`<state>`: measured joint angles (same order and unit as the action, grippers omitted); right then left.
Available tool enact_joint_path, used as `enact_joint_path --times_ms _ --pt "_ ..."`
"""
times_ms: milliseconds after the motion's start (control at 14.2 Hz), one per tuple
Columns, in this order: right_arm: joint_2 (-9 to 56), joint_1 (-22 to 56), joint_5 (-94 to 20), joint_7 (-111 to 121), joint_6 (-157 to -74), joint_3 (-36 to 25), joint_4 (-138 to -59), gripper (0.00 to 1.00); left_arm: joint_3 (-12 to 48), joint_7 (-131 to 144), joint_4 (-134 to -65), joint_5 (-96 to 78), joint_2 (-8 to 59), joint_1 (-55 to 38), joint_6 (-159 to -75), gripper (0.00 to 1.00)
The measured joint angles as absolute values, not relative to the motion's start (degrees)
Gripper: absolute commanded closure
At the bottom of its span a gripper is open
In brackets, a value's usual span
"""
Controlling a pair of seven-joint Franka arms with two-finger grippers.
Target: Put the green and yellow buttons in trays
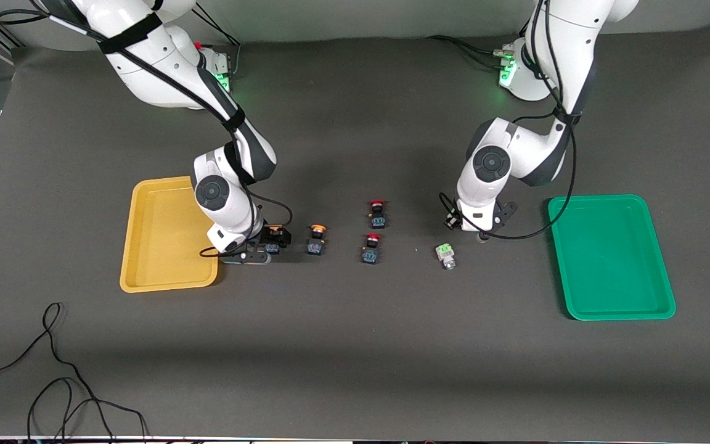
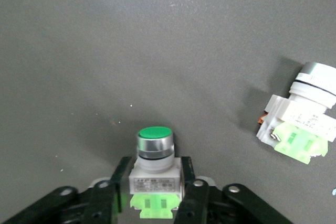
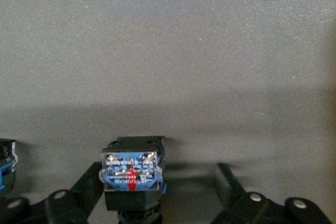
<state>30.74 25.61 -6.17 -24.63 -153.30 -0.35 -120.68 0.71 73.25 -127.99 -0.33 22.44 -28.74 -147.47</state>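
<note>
My left gripper (image 1: 482,237) (image 2: 155,178) is closing on an upright green-capped button (image 2: 154,161) with a light grey body that stands on the mat; my hand hides it in the front view. The second green button (image 1: 446,256) (image 2: 298,124) lies on its side beside it, nearer the front camera. My right gripper (image 1: 267,248) (image 3: 157,178) is open around a yellow-capped, black-bodied button (image 1: 275,237) (image 3: 131,174), which rests against one finger (image 3: 86,184). The second yellow button (image 1: 317,239) stands just beside it. The yellow tray (image 1: 145,246) and the green tray (image 1: 611,256) are both empty.
Two red-capped black buttons (image 1: 377,213) (image 1: 372,248) stand mid-table between the yellow and green buttons. Loose black cables (image 1: 53,370) lie on the mat near the front camera at the right arm's end.
</note>
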Motion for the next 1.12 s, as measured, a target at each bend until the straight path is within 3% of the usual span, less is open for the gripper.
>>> enact_joint_path --times_ms 211,492,702,913,1124 --pt "30.2 25.6 -6.2 -24.7 -153.3 -0.3 -120.4 1.0 0.7 73.2 -126.5 -0.2 21.8 -28.8 -144.8 1.0" --pt "28.1 25.6 -6.2 -25.0 -151.2 -0.4 -119.6 1.0 0.2 68.6 -111.3 0.0 16.7 -26.9 -120.7 1.0" --pt "21.2 25.6 -6.3 -25.1 -137.7 -0.9 -116.3 1.0 0.0 57.6 -101.7 -0.1 14.2 -21.6 -108.9 1.0" --pt "12.1 25.5 -6.3 -25.1 -120.7 -4.1 -111.2 1.0 -0.4 39.7 -101.0 -0.2 14.0 -13.2 -106.1 1.0" --pt "6.2 25.3 -6.2 -20.8 -109.5 -9.7 -108.7 1.0 -0.7 20.4 -101.0 -0.1 14.3 -2.1 -105.8 1.0"
